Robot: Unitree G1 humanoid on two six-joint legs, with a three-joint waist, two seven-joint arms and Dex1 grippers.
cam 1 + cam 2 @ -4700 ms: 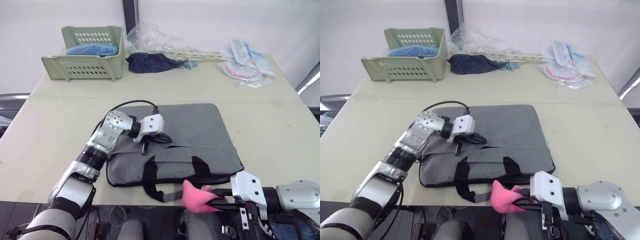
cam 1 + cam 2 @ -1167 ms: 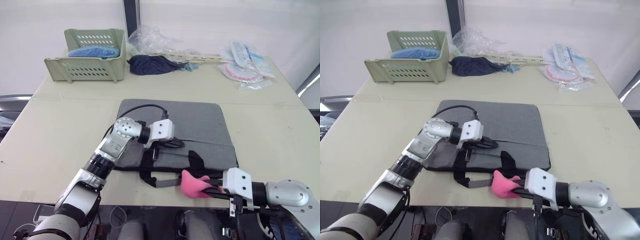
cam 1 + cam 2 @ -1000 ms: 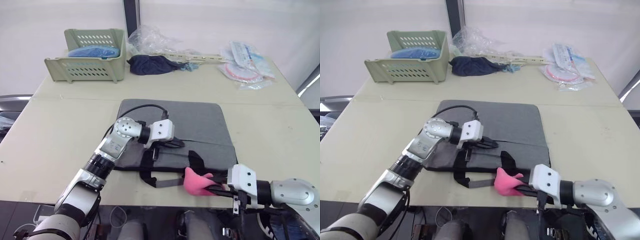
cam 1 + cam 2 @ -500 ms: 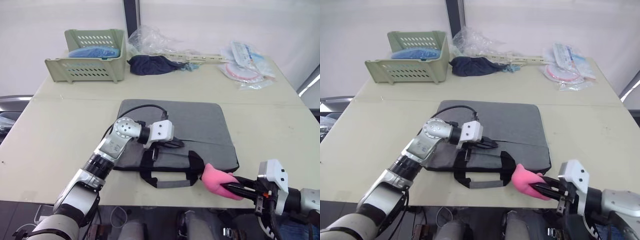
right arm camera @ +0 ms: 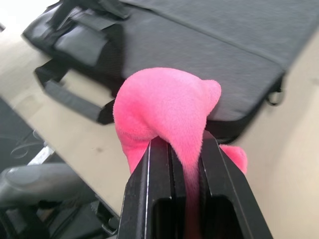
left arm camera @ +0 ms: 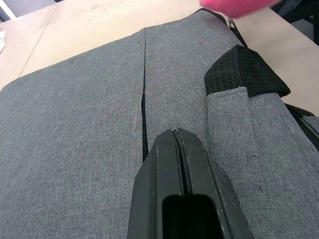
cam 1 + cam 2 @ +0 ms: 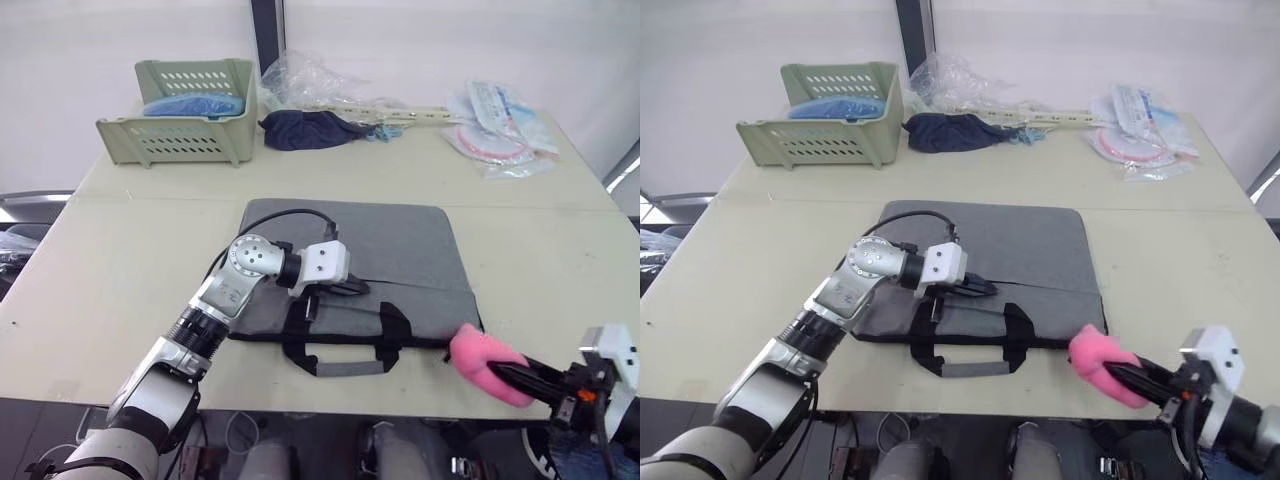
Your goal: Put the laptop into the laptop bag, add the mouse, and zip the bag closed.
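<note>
The grey laptop bag (image 7: 400, 245) lies flat in the middle of the table, its black handles (image 7: 340, 345) towards the front edge. My left gripper (image 7: 352, 288) is shut and rests on the bag's top, right beside the zipper line (image 6: 143, 124). At the bag's front right corner my right gripper (image 7: 498, 368) is shut on a fluffy pink plush charm (image 5: 164, 104), which hangs from the bag's edge. The laptop and the mouse are out of view.
A green basket (image 7: 185, 125) holding something blue stands at the back left. A dark navy cloth bundle (image 7: 310, 128) and clear plastic (image 7: 320, 80) lie behind the bag. Packets (image 7: 500, 130) lie at the back right. The table's front edge (image 7: 250, 385) runs just below the handles.
My right gripper has carried the pink charm to the right along the bag's front edge, from near the handles to the right front corner. The left gripper has stayed on the bag.
</note>
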